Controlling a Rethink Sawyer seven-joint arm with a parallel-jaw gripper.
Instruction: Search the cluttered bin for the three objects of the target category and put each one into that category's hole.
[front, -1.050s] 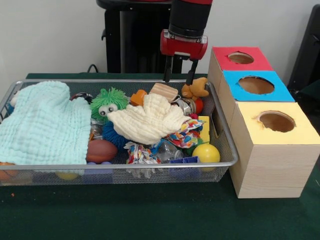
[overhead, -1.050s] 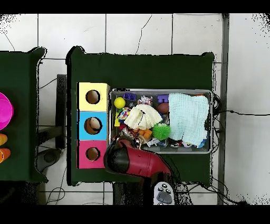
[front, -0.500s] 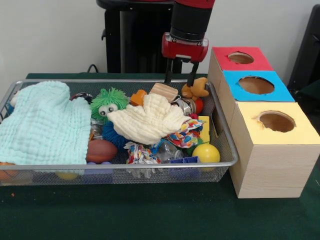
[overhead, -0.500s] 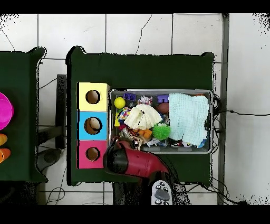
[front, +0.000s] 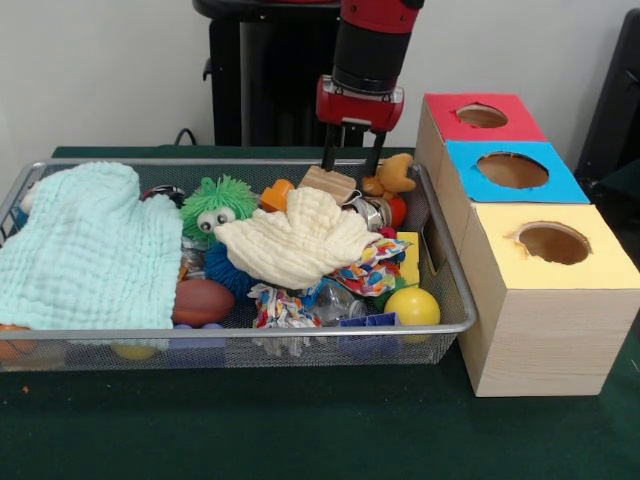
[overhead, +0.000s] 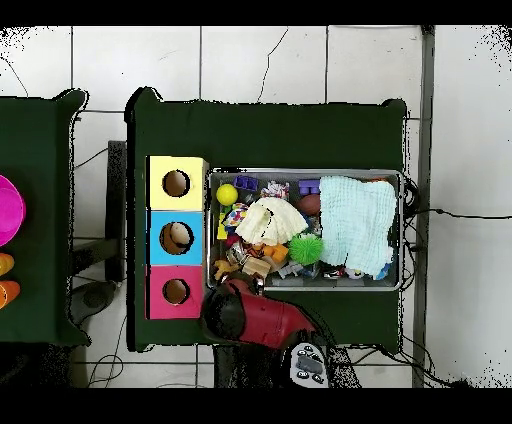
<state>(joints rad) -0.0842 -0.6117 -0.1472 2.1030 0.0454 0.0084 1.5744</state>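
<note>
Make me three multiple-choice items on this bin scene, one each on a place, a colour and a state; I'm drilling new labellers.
1. What is the gripper over?
A. wooden block
B. yellow ball
C. football

2. The middle box is topped:
A. red
B. blue
C. yellow

3. The mint cloth is:
A. hanging from the gripper
B. draped in the bin
C. in a hole

Key:
1 A, the fingers straddle the block's far end.
2 B, blue lies between red and yellow.
3 B, it covers the bin's end away from the boxes.

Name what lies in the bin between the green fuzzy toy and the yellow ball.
In the front view, the cream cloth and a colourful crumpled wrapper lie between the green fuzzy toy and the yellow ball.
</note>
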